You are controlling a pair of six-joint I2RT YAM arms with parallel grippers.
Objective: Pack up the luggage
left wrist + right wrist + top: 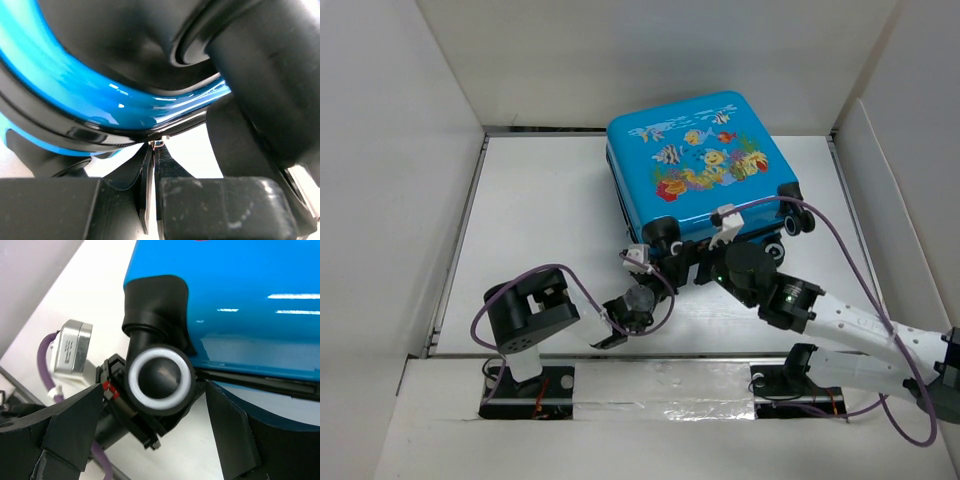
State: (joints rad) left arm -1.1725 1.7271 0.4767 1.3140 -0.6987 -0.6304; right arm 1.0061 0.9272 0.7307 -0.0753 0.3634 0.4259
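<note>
The luggage (700,160) is a small bright blue hard-shell suitcase. It lies closed on the table with its fish print up and its wheels toward me. My left gripper (660,268) is at the near left wheel corner. In the left wrist view it (154,147) is shut on a thin silvery zipper pull (149,175) that hangs from the zipper line under the blue shell (100,100). My right gripper (705,262) is open beside it. In the right wrist view its jaws (152,390) stand either side of a black-and-white wheel (160,378), apart from it.
White walls enclose the table on the left, back and right. A second wheel (798,222) sits at the suitcase's near right corner. Purple cables (840,240) loop over both arms. The left wrist camera housing (72,347) sits close to the left of the wheel.
</note>
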